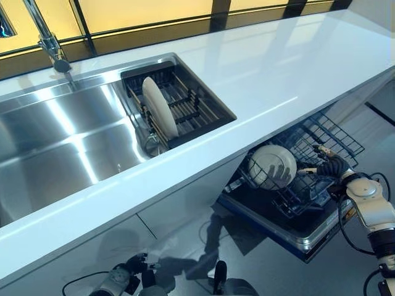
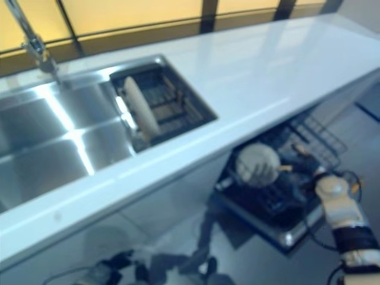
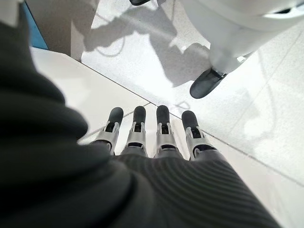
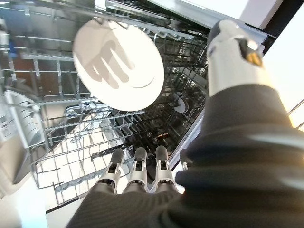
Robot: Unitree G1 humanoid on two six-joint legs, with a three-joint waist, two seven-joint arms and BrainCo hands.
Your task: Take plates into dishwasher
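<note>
Below the white counter (image 1: 259, 74), a plate (image 1: 271, 165) seemingly stands racked, right hand (image 4: 137, 173) released.

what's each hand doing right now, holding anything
Left hand: open, fingers straight, holding nothing, low by the floor.
Right hand: open, empty, by the dishwasher rack; a plate stands in the rack.

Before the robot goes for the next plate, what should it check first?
1. Plate in the dishwasher rack stands upright: ok.
2. Right hand has let go, fingers straight and off that plate: ok.
3. Left hand is empty, hanging low over the floor: ok.
4. Another plate waits on edge in the sink rack: ok.
5. Dishwasher rack is pulled out: ok.
6. Free slots for more plates: ok.
</note>
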